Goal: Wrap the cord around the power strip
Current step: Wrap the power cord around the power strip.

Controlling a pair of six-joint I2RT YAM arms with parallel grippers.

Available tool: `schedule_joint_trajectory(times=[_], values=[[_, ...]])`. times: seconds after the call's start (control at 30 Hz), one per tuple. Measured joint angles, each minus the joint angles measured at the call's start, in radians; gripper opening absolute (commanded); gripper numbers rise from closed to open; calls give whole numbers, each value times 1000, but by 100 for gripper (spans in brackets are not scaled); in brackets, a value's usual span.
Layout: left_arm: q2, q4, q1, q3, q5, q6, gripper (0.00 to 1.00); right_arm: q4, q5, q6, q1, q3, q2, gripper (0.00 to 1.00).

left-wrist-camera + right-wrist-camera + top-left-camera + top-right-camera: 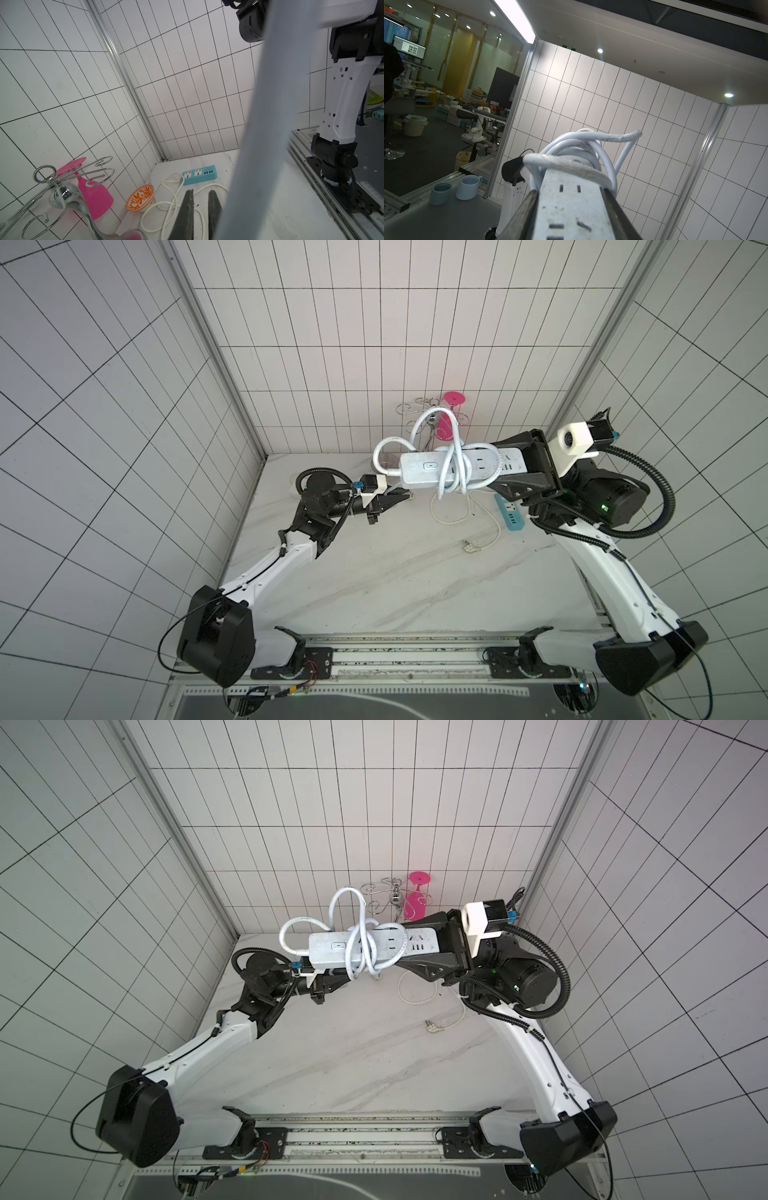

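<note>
Your right tool (569, 191) clamps one end of the power strip (424, 472) and holds it level above the table (374, 572). The cord (451, 475) is looped around its middle. Your left tool (200, 193) has just closed on the cord, its jaws held slightly apart by it.

Open table (374, 585) in front; white cable (446, 522), blue strip (510, 515) and rack (62, 194) crowd the back.

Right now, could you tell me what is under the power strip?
Below the power strip are the left gripper and a loose white cable on the table. The strip covers the tabletop directly beneath it in both top views.
</note>
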Motion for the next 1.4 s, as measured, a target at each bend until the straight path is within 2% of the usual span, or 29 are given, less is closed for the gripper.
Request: schedule_joint_trajectory(times=[0.2, 0.43, 0.7, 0.87, 1.1, 1.4], values=[[46, 45, -50, 6, -4, -32, 0, 148, 99, 100, 1, 0, 56, 0], [56, 65, -90, 6, -8, -47, 0, 179, 236, 106, 1, -6, 102, 0], [5, -62, -170, 6, -46, 3, 0, 180, 411, -49, 2, -95, 105, 0], [-38, -107, -184, 16, -68, 11, 0, 138, 526, -161, 6, -138, 110, 0], [-43, -170, -227, 53, -106, 21, 1, -102, 649, -431, 44, -148, 109, 0], [-89, -415, -236, 136, -171, 133, 2, -676, 733, -878, 78, -107, 133, 0]])
